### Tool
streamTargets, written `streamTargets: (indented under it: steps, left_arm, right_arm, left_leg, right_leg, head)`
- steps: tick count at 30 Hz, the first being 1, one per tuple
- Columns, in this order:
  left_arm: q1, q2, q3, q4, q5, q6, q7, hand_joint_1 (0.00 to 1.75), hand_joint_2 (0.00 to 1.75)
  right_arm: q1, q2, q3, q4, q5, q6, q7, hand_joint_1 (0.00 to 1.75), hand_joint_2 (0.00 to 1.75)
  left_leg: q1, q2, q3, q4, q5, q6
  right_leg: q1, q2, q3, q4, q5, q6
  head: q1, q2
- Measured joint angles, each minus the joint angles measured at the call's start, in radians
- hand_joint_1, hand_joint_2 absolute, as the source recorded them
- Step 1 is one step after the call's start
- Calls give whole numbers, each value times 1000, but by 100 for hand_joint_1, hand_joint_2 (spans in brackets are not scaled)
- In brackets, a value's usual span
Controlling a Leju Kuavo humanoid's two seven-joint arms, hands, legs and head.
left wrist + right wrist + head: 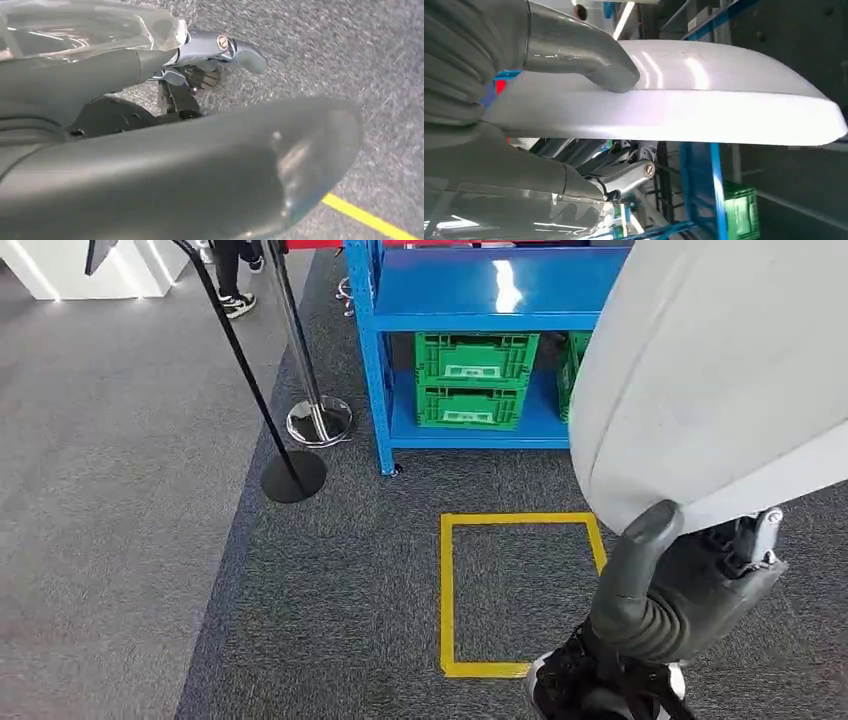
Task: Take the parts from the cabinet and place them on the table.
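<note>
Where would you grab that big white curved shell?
By its thin edge, coming in from the rim side: thumb on one broad face, fingers on the other, as the right hand holds it. The white shell looks smooth and domed, with no handle, so the rim seems the best pinch.

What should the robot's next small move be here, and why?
Probably turn away from the blue shelf rack and carry the part toward the table. The right hand already grips a large white curved part, thumb pressed on its surface, clear of the rack, and no table is visible ahead.
</note>
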Motion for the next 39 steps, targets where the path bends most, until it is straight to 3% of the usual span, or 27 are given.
streamTargets:
  steps: [1, 2, 3, 5, 6, 7, 9, 10, 11, 12, 13, 15, 17, 19, 21, 22, 23, 24, 26, 27, 28, 31, 33, 36, 37, 38, 39]
  left_arm:
    - [3, -1, -2, 0, 0, -3, -2, 0, 0]
    - [3, -2, -2, 0, 3, -8, -2, 0, 0]
    - [3, -1, -2, 0, 13, -20, -2, 0, 0]
    - [2, -2, 4, 1, 40, -73, -2, 0, 0]
    - [2, -3, 7, 1, 46, -92, -4, 0, 0]
    - [3, -4, 9, 1, 46, -99, -5, 0, 0]
    - [3, -5, 11, 1, 46, -103, -5, 0, 0]
    - [3, -5, 12, 1, 46, -104, -5, 0, 0]
    - [2, -6, 12, 1, 45, -104, -5, 0, 0]
    - [2, -6, 12, 1, 45, -104, -5, 0, 0]
    - [2, -7, 12, 1, 44, -104, -5, 0, 0]
    - [2, -8, 12, 1, 43, -104, -5, 0, 0]
    - [3, -6, 12, 1, 43, -104, -5, 0, 0]
    - [3, -8, 12, 2, 42, -102, -5, 0, 0]
    - [3, -8, 12, 2, 40, -98, -6, 0, 0]
    - [4, -8, 12, 2, 40, -97, -10, 0, 0]
    - [6, -8, 12, 2, 40, -96, -13, 0, 0]
    - [7, -8, 12, 2, 39, -95, -15, 0, 0]
    - [7, -8, 12, 2, 35, -92, -21, 0, 0]
    - [6, -7, 12, 2, 34, -88, -21, 0, 0]
    - [5, -6, 12, 2, 32, -84, -22, 0, 0]
    - [6, -6, 12, 2, 29, -86, -25, 0, 0]
    - [5, -6, 12, 2, 26, -88, -30, 0, 0]
    - [5, -8, 12, 2, 24, -87, -29, 0, 0]
    - [6, -8, 12, 2, 24, -87, -28, 0, 0]
    - [6, -8, 12, 2, 23, -87, -28, 0, 0]
    - [6, -8, 12, 2, 24, -87, -27, 0, 0]
  right_arm:
    - [8, 1, -2, -1, 7, 0, 0, 175, 175]
    - [13, 0, -5, -2, 9, 0, 0, 175, 175]
    - [20, 0, -7, -3, 9, 0, 0, 175, 175]
    - [29, -2, -8, -3, 7, 0, 0, 175, 175]
    - [32, -2, -9, -3, 8, 0, 0, 175, 175]
    - [34, -4, -10, -3, 10, 0, 0, 175, 175]
    - [37, -6, -13, -3, 23, 0, 0, 175, 175]
    - [39, -7, -17, -3, 27, 0, 0, 175, 175]
    - [40, -7, -19, -3, 28, 0, 0, 175, 175]
    - [39, -7, -21, -3, 28, 0, 0, 175, 175]
    - [41, -7, -21, -3, 29, 0, 0, 175, 175]
    - [47, -7, -22, -5, 30, 0, 0, 175, 175]
    - [52, -6, -23, -7, 28, 0, 0, 175, 175]
    - [55, -6, -24, -8, 24, 0, 0, 175, 175]
    - [61, -8, -25, -8, 22, 0, 0, 175, 175]
    - [63, -9, -25, -7, 22, 0, 0, 175, 175]
    - [63, -10, -25, -7, 22, 0, 0, 175, 175]
    - [63, -11, -25, -7, 22, 0, 0, 175, 175]
    - [62, -11, -25, -7, 23, 0, 0, 175, 175]
    - [62, -11, -25, -7, 24, 0, 0, 175, 175]
    - [61, -11, -25, -7, 25, 0, 0, 175, 175]
    - [61, -11, -25, -7, 25, 0, 0, 175, 175]
    - [62, -11, -25, -7, 26, 0, 0, 175, 175]
    - [63, -14, -25, -6, 26, 0, 0, 175, 175]
    - [63, -16, -26, -4, 26, 0, 0, 175, 175]
    - [63, -17, -26, -3, 26, 0, 0, 175, 175]
    - [63, -18, -25, -1, 25, 0, 0, 175, 175]
  left_leg:
    - [-3, 1, -9, -6, 11, 12]
    - [9, 4, -10, -16, 30, 20]
    - [5, 8, -20, -16, 37, 28]
    - [0, 13, -40, -15, 53, 40]
    - [-4, 15, -51, -14, 61, 43]
    - [-7, 18, -64, -12, 70, 44]
    - [-9, 20, -92, 1, 83, 42]
    - [-9, 19, -99, 11, 86, 40]
    - [-9, 18, -109, 24, 87, 38]
    - [-13, 18, -123, 38, 86, 35]
    - [-15, 16, -133, 52, 86, 33]
    - [-15, 17, -147, 58, 96, 21]
    - [-12, 14, -156, 66, 91, 12]
    - [-6, 8, -189, 148, 19, -6]
    - [5, 8, -257, 316, -60, -17]
    - [8, 8, -273, 363, -70, -19]
    - [10, 8, -267, 360, -58, -19]
    - [12, 8, -235, 311, -24, -18]
    - [11, 8, -124, 121, 57, -10]
    - [8, 6, -85, 48, 54, -3]
    - [2, 6, -70, 34, 47, -2]
    - [-8, 6, -83, 34, 53, 10]
    - [1, 11, -73, 0, 76, 31]
    - [-3, 12, -83, 0, 82, 42]
    - [-5, 13, -87, 2, 84, 43]
    - [-5, 13, -89, 4, 85, 43]
    - [-5, 12, -91, 7, 86, 43]
  right_leg:
    - [-2, 0, 2, -10, 10, 10]
    - [-5, 1, -3, 3, 3, 10]
    - [1, 3, -15, 30, -43, 8]
    - [10, 6, -57, 171, -167, 4]
    - [13, 7, -74, 242, -199, 3]
    - [16, 8, -81, 297, -195, 2]
    - [20, 8, -41, 283, -122, -5]
    - [20, 8, 8, 220, -94, -8]
    - [19, 8, 76, 124, -88, -11]
    - [21, 8, 128, 43, -120, -11]
    - [23, 9, 140, 17, -131, -15]
    - [26, 14, 124, 9, -145, -25]
    - [16, 11, 118, 5, -136, -39]
    - [13, 10, 110, 5, -127, -50]
    - [14, 9, 96, 6, -117, -50]
    - [13, 9, 91, 6, -113, -49]
    - [13, 9, 88, 6, -110, -47]
    - [13, 9, 86, 6, -108, -45]
    - [13, 9, 89, 6, -106, -42]
    - [11, 9, 92, 5, -105, -39]
    - [13, 9, 86, 5, -100, -31]
    - [7, 10, 80, -3, -87, -10]
    - [9, 10, 69, 17, -105, -4]
    - [12, 13, -30, 230, -215, 0]
    - [14, 13, -59, 296, -234, 2]
    - [15, 13, -64, 308, -226, 1]
    - [15, 13, -42, 270, -198, -1]
  head:
    - [1, 0]
    - [1, 0]
    - [3, 0]
    - [5, 0]
    - [4, 0]
    - [4, 0]
    - [3, 0]
    - [4, 0]
    - [4, 0]
    - [5, 0]
    - [1, 0]
    - [1, 0]
    - [5, 0]
    - [-1, 0]
    - [-1, 0]
    - [-2, 0]
    - [-2, 0]
    - [-2, 0]
    - [-2, 0]
    - [-1, 0]
    - [0, 0]
    - [-1, 0]
    - [2, 0]
    - [3, 0]
    - [3, 0]
    - [3, 0]
    - [3, 0]
